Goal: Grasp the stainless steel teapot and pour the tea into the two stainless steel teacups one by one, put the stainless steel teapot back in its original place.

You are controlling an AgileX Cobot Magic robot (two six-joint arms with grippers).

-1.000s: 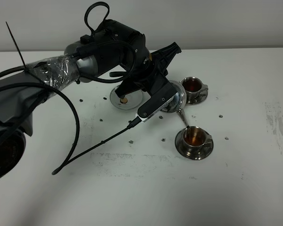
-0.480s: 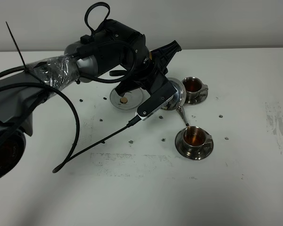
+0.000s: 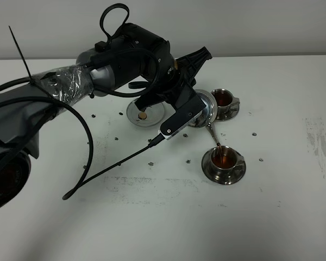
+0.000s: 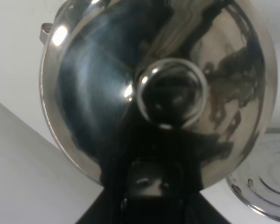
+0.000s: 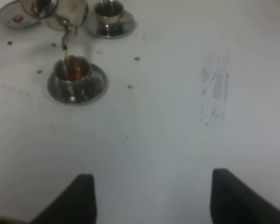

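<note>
I judge this to be the second pour. The far small steel teacup with a side handle (image 3: pixel 223 98) already shows reddish-brown liquid, and a thin stream of tea (image 3: pixel 218 145) runs into the near small steel teacup (image 3: pixel 228 163) on its round saucer. My left jaws are closed tight on the handle of the shiny squat stainless steel teapot (image 3: pixel 204 111). The teapot hangs tilted in the air, just above and beside the near teacup. Its long axis, from the handle to the thin curved spout (image 3: pixel 211 129), slants down from my left jaws toward the near teacup, and the spout points downward into it. The knobbed lid (image 4: pixel 171 92) faces my left wrist. My right jaws stand wide apart and hold nothing, over the white worktop (image 3: pixel 271 217), well apart from the cups. The next move, I think, asks me to bring the teapot level before the cup overflows. Then I carry it to the flat round steel dish with rings (image 3: pixel 135 113) and set it down flat.
</note>
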